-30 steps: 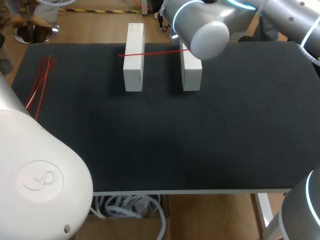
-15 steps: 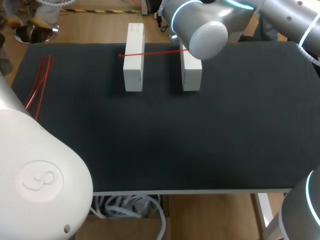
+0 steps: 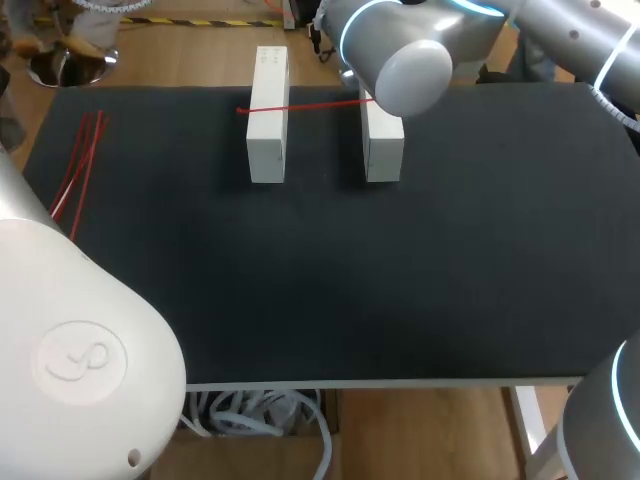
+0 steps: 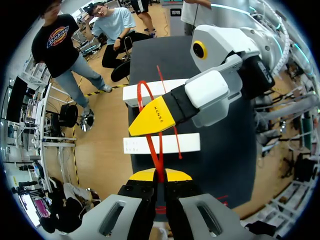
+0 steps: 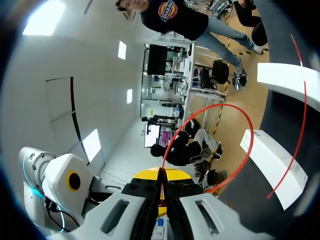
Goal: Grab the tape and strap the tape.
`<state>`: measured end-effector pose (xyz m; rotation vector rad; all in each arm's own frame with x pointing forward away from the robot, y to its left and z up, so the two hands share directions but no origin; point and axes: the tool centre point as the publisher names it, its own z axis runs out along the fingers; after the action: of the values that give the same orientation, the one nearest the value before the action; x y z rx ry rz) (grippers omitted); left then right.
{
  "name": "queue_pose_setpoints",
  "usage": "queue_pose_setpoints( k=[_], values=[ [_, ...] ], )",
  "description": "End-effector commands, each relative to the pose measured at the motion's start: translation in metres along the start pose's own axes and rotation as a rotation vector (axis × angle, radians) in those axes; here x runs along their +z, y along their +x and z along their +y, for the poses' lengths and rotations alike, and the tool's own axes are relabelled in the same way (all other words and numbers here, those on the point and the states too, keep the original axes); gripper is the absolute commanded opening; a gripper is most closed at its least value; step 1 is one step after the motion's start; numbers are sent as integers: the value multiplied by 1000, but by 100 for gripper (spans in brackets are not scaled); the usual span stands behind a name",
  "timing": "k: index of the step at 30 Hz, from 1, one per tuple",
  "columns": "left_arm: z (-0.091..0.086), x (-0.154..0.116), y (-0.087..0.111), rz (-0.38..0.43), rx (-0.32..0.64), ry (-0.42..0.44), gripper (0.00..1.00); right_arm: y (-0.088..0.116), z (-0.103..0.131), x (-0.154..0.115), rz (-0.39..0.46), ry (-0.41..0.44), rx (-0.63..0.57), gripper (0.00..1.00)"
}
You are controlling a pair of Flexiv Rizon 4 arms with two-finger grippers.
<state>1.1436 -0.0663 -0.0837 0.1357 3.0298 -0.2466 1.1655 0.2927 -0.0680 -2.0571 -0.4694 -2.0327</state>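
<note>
Strapping looks mid-way: red tape (image 3: 320, 104) lies across both white blocks (image 3: 267, 115) on the bench (image 3: 400, 280), left pincer (image 4: 159, 172) and right pincer (image 5: 162, 176) each clamped on it, loop formed, tie-off not yet done.

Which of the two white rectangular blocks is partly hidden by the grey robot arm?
The right-hand white block: the right arm covers its far end. The left white block shows whole, crossed by thin red tape.
</note>
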Motion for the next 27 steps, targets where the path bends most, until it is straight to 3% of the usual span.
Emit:
queue_pose_setpoints(
  k=[1, 27],
  values=[
    [0, -1, 0, 1, 0, -2, 0, -3, -4, 0, 157, -7, 0, 0],
    [0, -1, 0, 1, 0, -2, 0, -5, -18, 0, 151, 13, 12, 0]
  ],
)
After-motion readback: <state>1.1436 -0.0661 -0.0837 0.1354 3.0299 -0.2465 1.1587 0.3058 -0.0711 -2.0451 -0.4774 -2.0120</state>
